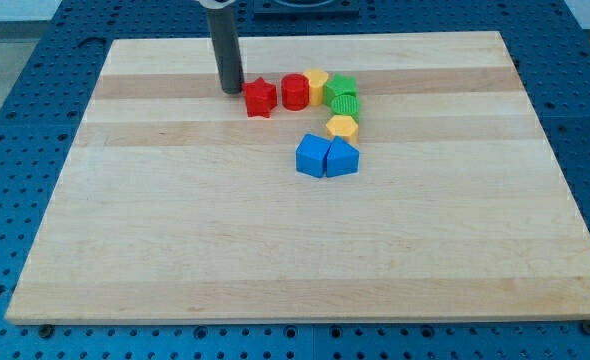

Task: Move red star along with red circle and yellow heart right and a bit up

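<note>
Resting on the wooden board (175,250), my tip (232,90) sits at 9 o'clock of the red star (260,97) — just beside it, contact not discernible. No jaws exist on this rod. At the star's 3 o'clock stand the red circle (295,91), then the yellow heart (316,85) — the circle and heart touching. Two green blocks (342,93), a yellow hexagon (342,126) and two blue blocks (326,157) trail toward 6 o'clock.

No text, label, brand, number or sign can be read anywhere: the bench (175,250) is bare wood, and the blocks clustered toward its top edge, among them the red star (260,97), carry plain coloured faces with no markings.
</note>
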Controlling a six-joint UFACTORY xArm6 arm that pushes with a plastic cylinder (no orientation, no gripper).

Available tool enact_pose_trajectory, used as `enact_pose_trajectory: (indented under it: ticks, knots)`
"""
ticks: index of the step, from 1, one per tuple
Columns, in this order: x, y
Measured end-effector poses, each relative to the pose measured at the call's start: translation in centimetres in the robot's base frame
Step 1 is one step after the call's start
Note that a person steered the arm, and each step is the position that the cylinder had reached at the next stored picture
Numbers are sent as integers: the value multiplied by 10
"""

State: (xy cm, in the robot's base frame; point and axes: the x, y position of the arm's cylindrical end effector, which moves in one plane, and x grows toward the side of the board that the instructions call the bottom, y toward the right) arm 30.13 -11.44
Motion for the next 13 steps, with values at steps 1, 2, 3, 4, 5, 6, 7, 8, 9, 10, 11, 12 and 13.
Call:
enact_pose_trajectory:
  ticks: [1, 2, 3, 4, 5, 6, 7, 8, 9, 10, 11, 12, 13]
  knots:
    - [0, -34]
    - [0, -42]
    - [0, -40]
    - [7, -40]
    - [15, -38]
    - [18, -34]
    - [19, -25]
    - [20, -13]
    - [23, -1]
    - [28, 16]
    - [33, 31]
    - [37, 33]
    - [42, 33]
